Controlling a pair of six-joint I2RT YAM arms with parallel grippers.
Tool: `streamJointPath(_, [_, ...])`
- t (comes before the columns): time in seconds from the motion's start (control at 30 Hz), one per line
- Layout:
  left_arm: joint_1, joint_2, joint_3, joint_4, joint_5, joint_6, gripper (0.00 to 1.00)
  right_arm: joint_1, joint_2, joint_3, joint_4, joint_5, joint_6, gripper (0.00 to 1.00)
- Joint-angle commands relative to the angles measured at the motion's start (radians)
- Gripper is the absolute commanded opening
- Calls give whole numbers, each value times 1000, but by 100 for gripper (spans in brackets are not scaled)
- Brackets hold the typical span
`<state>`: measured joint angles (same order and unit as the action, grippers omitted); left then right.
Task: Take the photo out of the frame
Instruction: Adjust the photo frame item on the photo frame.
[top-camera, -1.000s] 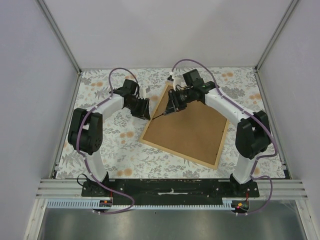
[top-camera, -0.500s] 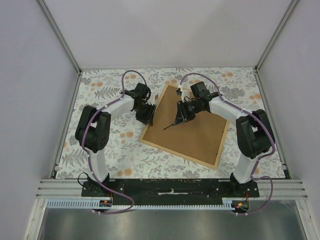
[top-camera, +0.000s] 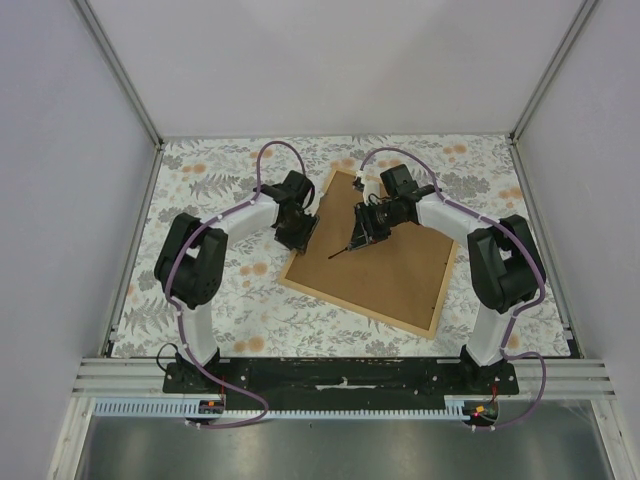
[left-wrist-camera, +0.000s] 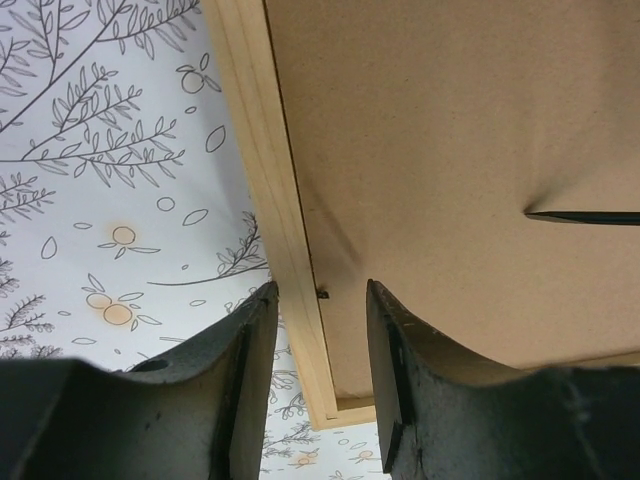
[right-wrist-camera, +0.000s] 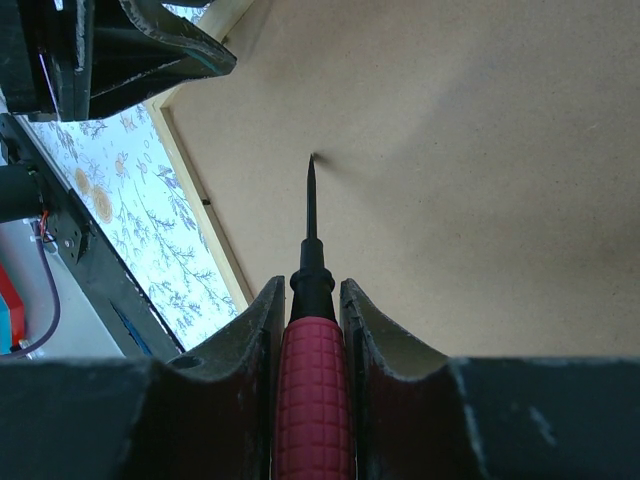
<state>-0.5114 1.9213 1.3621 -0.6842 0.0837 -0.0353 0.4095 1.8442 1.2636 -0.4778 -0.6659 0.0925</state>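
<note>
Right wrist view shows the right gripper (right-wrist-camera: 308, 292) clenched on a red-handled pointed tool (right-wrist-camera: 313, 390). The tool's black tip presses the brown back board of the light-tan wooden picture frame (top-camera: 385, 270), which lies face-down on the floral tablecloth (top-camera: 210, 180). Beside it, the left gripper (left-wrist-camera: 320, 295) gapes above the frame's edge strip.

Frame (left-wrist-camera: 268, 150) strips were pale wood, smooth, matt, with faint grain. Backing board (left-wrist-camera: 450, 120) was brown fibreboard or thick card, matt and slightly fuzzy. Tablecloth (left-wrist-camera: 100, 150) was leaf-printed with a low sheen; cloth or vinyl, could not tell. Screwdriver (right-wrist-camera: 313, 400) had a red rubbery handle with a moulded grid texture and a dark, matt metal shaft. Left gripper (left-wrist-camera: 320, 285) fingers (left-wrist-camera: 245, 370) and right gripper (right-wrist-camera: 310, 283) fingers (right-wrist-camera: 372, 340) were black plastic, matt, scuffed pale at the edges. Arm links (top-camera: 440, 212) were glossy white plastic with matt black joints. Base rail (top-camera: 120, 378) was brushed aluminium.
</note>
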Motion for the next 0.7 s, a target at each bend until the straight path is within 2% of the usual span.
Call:
streamJointPath(0.0, [-4, -48, -5, -31, -74, 34, 47, 2, -11, -7, 34, 35, -20, 0])
streamJointPath(0.37, [-13, -15, 8, -55, -33, 34, 47, 0, -3, -4, 33, 45, -16, 0])
streamJointPath(0.67, [-16, 25, 23, -48, -70, 29, 42, 2, -7, -6, 33, 35, -14, 0])
